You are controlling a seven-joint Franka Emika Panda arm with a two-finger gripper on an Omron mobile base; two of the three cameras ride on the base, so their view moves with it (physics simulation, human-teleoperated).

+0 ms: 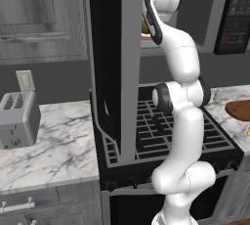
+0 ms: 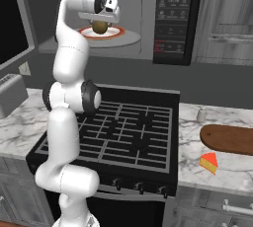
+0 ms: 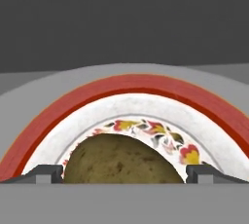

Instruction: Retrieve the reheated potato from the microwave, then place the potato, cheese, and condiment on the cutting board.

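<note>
Inside the microwave [image 2: 173,18], its door swung wide, the robot's claw [image 3: 124,173] reaches to the potato [image 3: 119,159], which sits on a white plate [image 3: 136,101] with an orange-red rim and a flowered centre. Seen from the hand, the two dark fingertips [image 3: 44,173] stand spread on either side of the yellowish-brown lump, one at each flank; whether they touch its skin cannot quite be told from this close angle. From the right base camera the potato [image 2: 100,26] rests near the middle of the plate [image 2: 118,32], itself on the pale turntable of the oven cavity, with the claw [image 2: 105,18] just above and around it. The microwave door [image 1: 105,57] hangs open as a tall dark slab in the left base camera, partly hiding the cavity.

Below, a black gas stove [image 2: 128,137] lies between two stretches of marble desk [image 2: 217,167]. On the right-hand stretch lie the cutting board [image 2: 230,139], dark reddish-brown and bare, the cheese [image 2: 209,162] just in front of it, and the condiment [image 2: 201,115] a little behind the board's left end. A grey toaster [image 1: 17,119] stands on the left-hand desk.
</note>
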